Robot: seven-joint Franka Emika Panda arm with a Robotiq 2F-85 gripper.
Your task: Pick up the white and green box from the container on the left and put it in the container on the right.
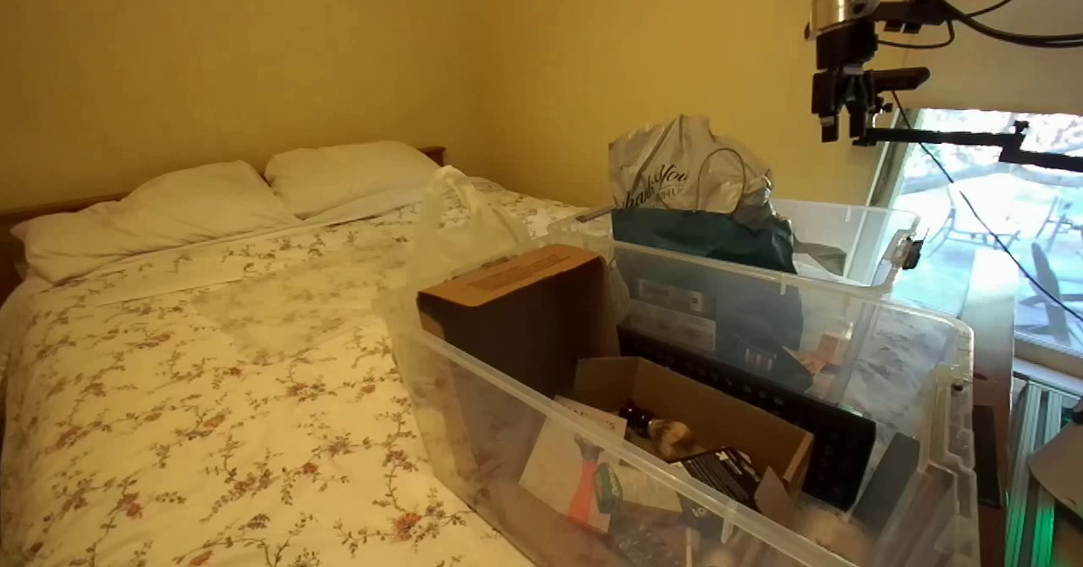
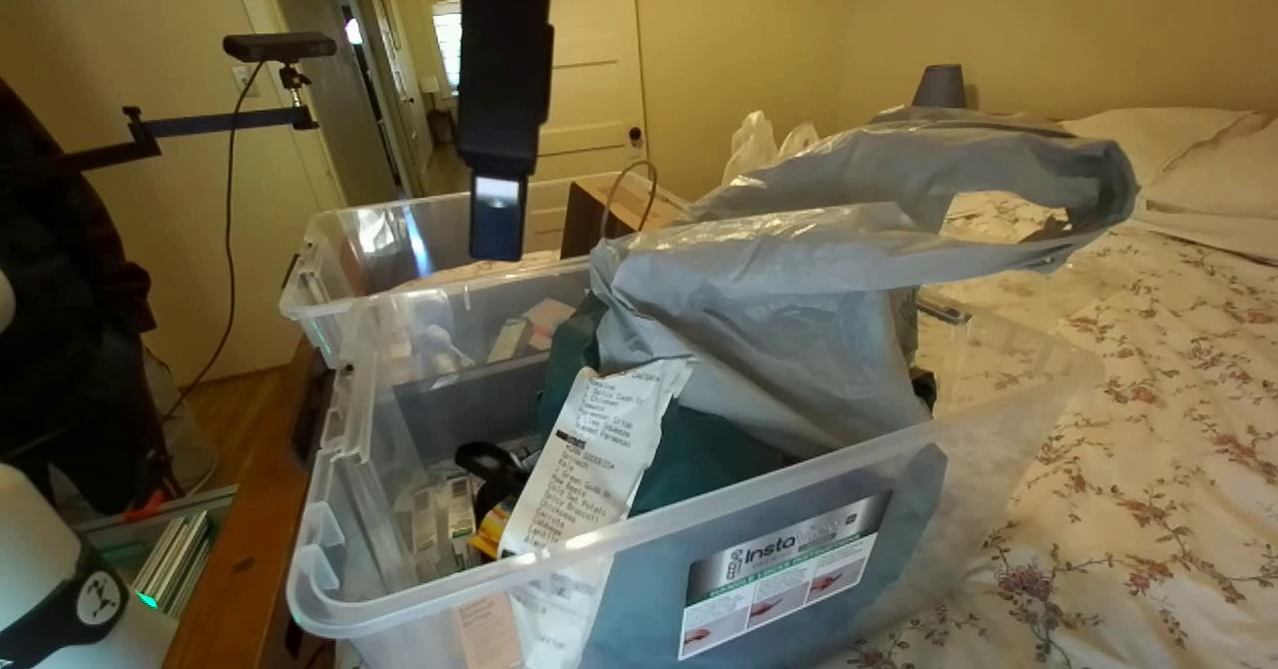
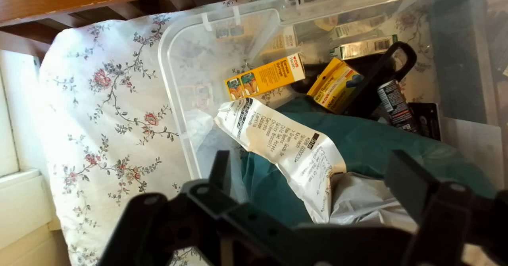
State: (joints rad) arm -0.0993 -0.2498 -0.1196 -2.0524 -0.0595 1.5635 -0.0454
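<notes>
A small white and green box (image 3: 369,48) lies in a clear plastic container (image 3: 168,59) with a receipt and bags, near its upper wall in the wrist view. It also shows in an exterior view (image 2: 460,514) beside black and yellow items. A similar shape beside it may be a reflection or a second box. This container shows in both exterior views (image 1: 905,220) (image 2: 305,589). A second clear container (image 1: 956,338) stands alongside it, also in view here (image 2: 312,270). My gripper (image 3: 311,170) is open and empty, high above the bag container in both exterior views (image 1: 843,129) (image 2: 496,235).
A grey plastic bag (image 2: 779,320) on a teal bag (image 1: 702,233) rises above the container rim. A long receipt (image 3: 285,151) hangs over it. Yellow boxes (image 3: 266,75) lie near the white and green box. A cardboard box (image 1: 516,313) stands tall in the second container.
</notes>
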